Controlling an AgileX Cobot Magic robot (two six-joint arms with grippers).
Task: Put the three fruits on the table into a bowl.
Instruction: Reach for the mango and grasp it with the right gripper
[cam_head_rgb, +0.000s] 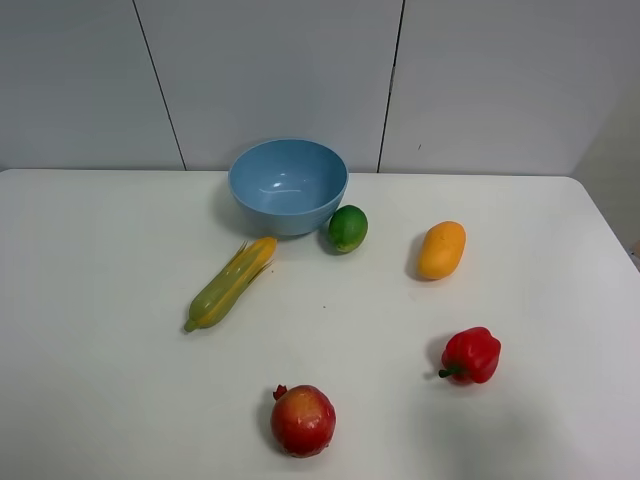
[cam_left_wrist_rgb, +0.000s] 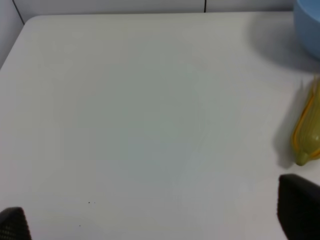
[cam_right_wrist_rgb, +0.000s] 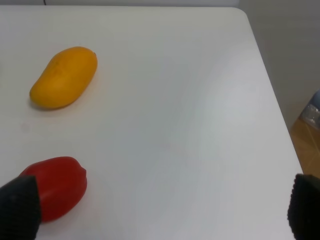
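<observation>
The right hand (cam_right_wrist_rgb: 162, 212) showed only its dark fingertips (cam_right_wrist_rgb: 19, 207), at opposite corners of the frame, spread wide with white worktop (cam_right_wrist_rgb: 175, 100) between them. A red bell pepper (cam_right_wrist_rgb: 62, 185) lay just beside one fingertip, partly hidden by it. The orange-yellow mango (cam_right_wrist_rgb: 63, 77) lay on its side farther from the hand, apart from the pepper.

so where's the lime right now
In the high view the lime sits on the table towards the back, just right of the bowl, with the mango further right; neither wrist view shows it.
</observation>
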